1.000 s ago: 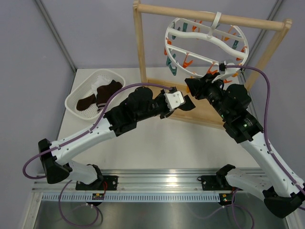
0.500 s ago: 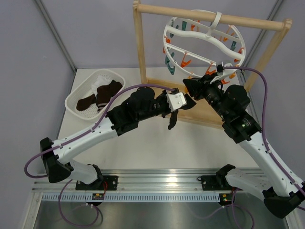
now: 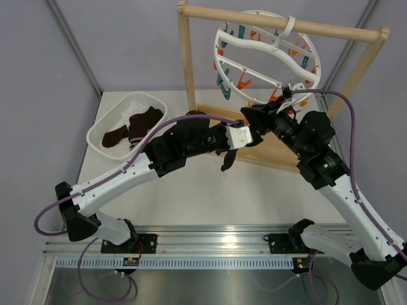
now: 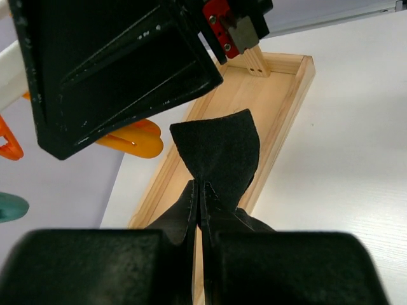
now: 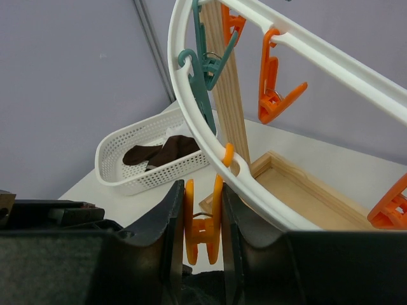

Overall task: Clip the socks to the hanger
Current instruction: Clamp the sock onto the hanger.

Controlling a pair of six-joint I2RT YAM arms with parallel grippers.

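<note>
Pinching a black sock (image 4: 219,155), your left gripper (image 4: 202,190) is hovering over the wooden stand (image 4: 280,95) base; right gripper (image 5: 202,198) is squeezing an orange clip (image 5: 202,232) at the hanger (image 5: 182,95) rim.

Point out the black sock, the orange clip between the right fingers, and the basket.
black sock (image 4: 216,155): left wrist view, flared free end
orange clip (image 5: 202,230): right wrist view, pinched handle end
basket (image 5: 149,173): right wrist view, mesh side wall

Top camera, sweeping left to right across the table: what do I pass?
White basket → dangling black sock → right tool → wooden stand's right post.
</note>
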